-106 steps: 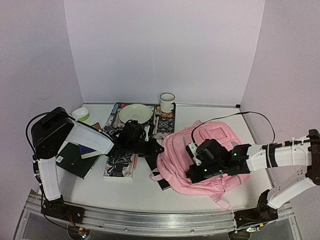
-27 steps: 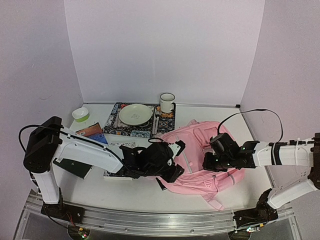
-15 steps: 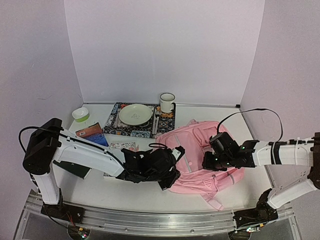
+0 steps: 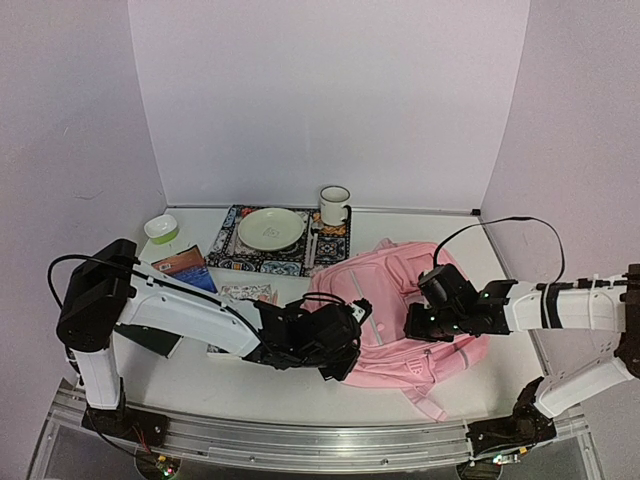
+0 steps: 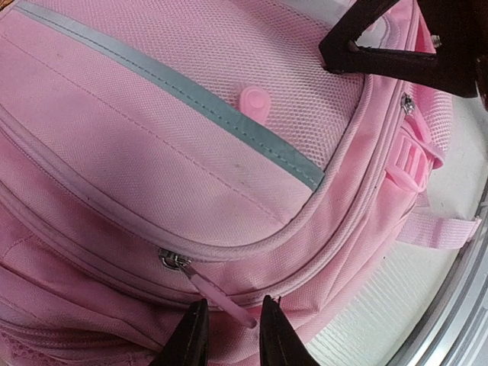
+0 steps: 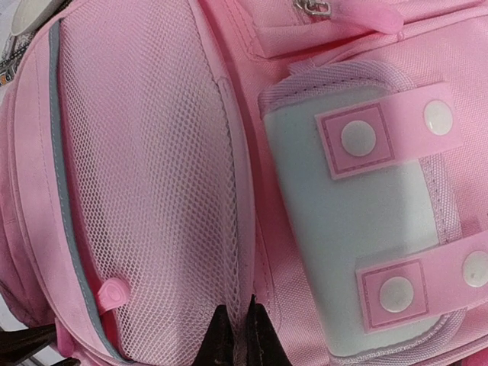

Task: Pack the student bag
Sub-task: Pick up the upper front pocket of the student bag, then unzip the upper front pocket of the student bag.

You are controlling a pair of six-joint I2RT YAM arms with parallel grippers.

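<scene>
Student bag (image 4: pixel 400 290): flat on worktop (image 4: pixel 280 390), between hands. Left hand (image 5: pixel 234 309): narrowly parted astride zip pull (image 5: pixel 210 288), unclamped. Right hand (image 6: pixel 238 320): pinched shut on bag fabric. Risk: pull lost to off-centre closing; whole bag dragged.

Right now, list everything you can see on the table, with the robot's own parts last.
student bag: one, pink, centre right, lying flat
placemat: one, dark patterned, back centre
plate: one, pale green, on the placemat
mug: one, white with a dark rim, right of the plate
bowl: one, green and white, back left
orange-blue book: one, left of the placemat
patterned book: one, white, beside the left arm
dark book: one, partly under the left arm
left pincer: one, black, open around the bag's pink zip pull
right pincer: one, black, shut on a fold of the bag
</scene>
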